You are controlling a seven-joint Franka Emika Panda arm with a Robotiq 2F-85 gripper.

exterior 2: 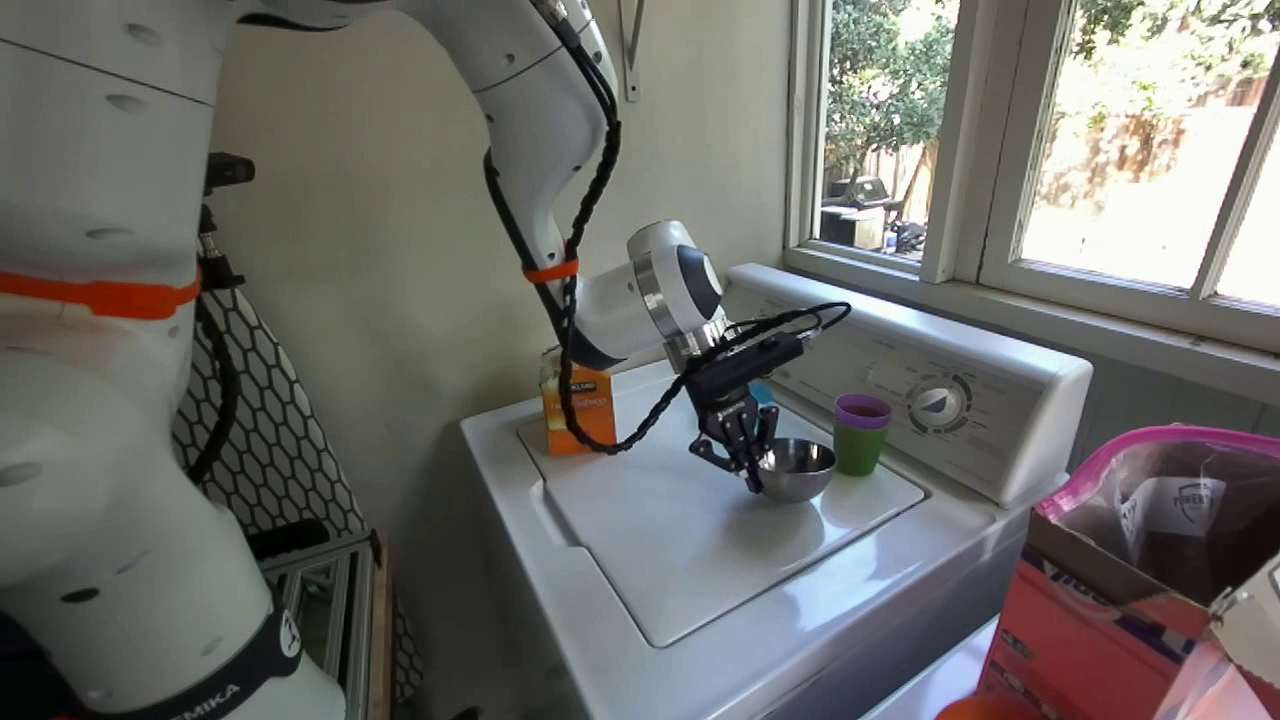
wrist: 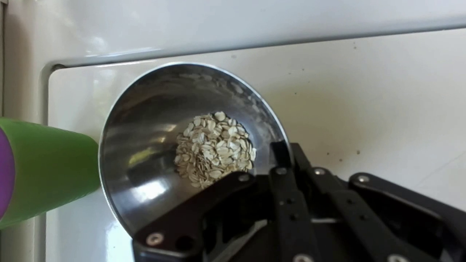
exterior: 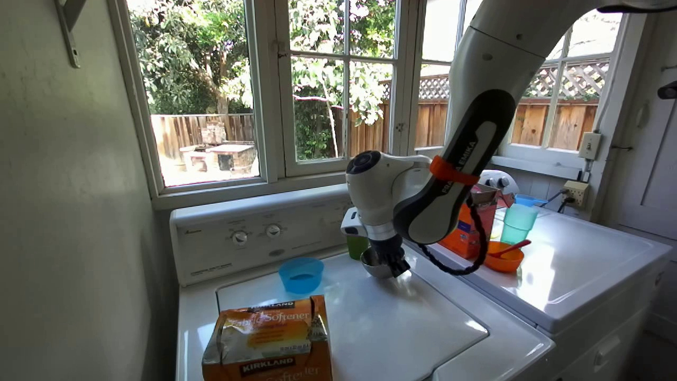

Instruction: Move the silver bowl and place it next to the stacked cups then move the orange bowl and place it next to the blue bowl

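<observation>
Nr 2 stacked cups (exterior 2: 861, 436): 1 silver bowl (exterior 2: 800, 474) w/ oats (wrist: 214, 148), gripper (wrist: 290, 151) clamped on rim; 1 blue bowl (exterior: 301, 271) sep.

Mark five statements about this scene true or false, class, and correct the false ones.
1. The silver bowl contains oat flakes. True.
2. The tool is clear of the silver bowl. False: the tool grips its rim.
3. The stacked cups are beside the silver bowl. True.
4. A red utensil rests in the orange bowl. True.
5. The orange bowl stands beside the blue bowl. False: the blue bowl is on another appliance.
</observation>
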